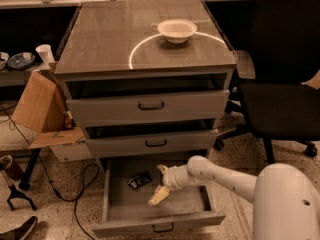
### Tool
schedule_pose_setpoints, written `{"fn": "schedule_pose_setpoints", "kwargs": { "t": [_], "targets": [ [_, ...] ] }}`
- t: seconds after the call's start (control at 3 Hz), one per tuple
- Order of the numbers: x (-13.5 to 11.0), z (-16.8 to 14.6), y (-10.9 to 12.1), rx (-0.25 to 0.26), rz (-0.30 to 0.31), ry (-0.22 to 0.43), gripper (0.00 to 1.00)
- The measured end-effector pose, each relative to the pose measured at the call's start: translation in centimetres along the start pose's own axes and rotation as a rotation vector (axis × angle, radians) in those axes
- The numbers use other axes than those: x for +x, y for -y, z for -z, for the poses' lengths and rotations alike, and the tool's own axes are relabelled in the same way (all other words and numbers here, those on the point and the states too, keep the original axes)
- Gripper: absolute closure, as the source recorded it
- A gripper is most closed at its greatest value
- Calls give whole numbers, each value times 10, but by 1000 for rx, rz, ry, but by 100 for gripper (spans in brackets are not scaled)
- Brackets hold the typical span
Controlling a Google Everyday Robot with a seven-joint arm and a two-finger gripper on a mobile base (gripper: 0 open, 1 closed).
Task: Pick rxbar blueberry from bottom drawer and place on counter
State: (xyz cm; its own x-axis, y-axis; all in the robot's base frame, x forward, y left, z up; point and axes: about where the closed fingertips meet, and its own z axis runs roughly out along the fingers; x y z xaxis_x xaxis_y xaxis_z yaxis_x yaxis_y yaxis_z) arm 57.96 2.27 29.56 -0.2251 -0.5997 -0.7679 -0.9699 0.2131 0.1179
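The rxbar blueberry (139,180), a small dark wrapped bar, lies on the floor of the pulled-out bottom drawer (125,223), towards its back left. My gripper (159,183) hangs inside the drawer just right of the bar, open, with one pale finger (157,196) pointing down-left and the other up near the drawer's back. It holds nothing and stands a little apart from the bar. The counter (105,39) is the glossy grey-brown cabinet top with a pale arc.
A white bowl (177,30) sits on the counter, a little right of centre. The two upper drawers (150,106) stand slightly open. A cardboard box (42,109) and cables lie to the left. A black office chair (280,84) stands to the right.
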Motion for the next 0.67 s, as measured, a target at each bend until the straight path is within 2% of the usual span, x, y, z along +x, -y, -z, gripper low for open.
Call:
{"fn": "schedule_pose_setpoints", "kwargs": {
  "t": [0.33, 0.67],
  "targets": [
    [37, -31, 22, 87, -29, 115, 0],
    [69, -77, 39, 168, -75, 223, 0]
  ]
}}
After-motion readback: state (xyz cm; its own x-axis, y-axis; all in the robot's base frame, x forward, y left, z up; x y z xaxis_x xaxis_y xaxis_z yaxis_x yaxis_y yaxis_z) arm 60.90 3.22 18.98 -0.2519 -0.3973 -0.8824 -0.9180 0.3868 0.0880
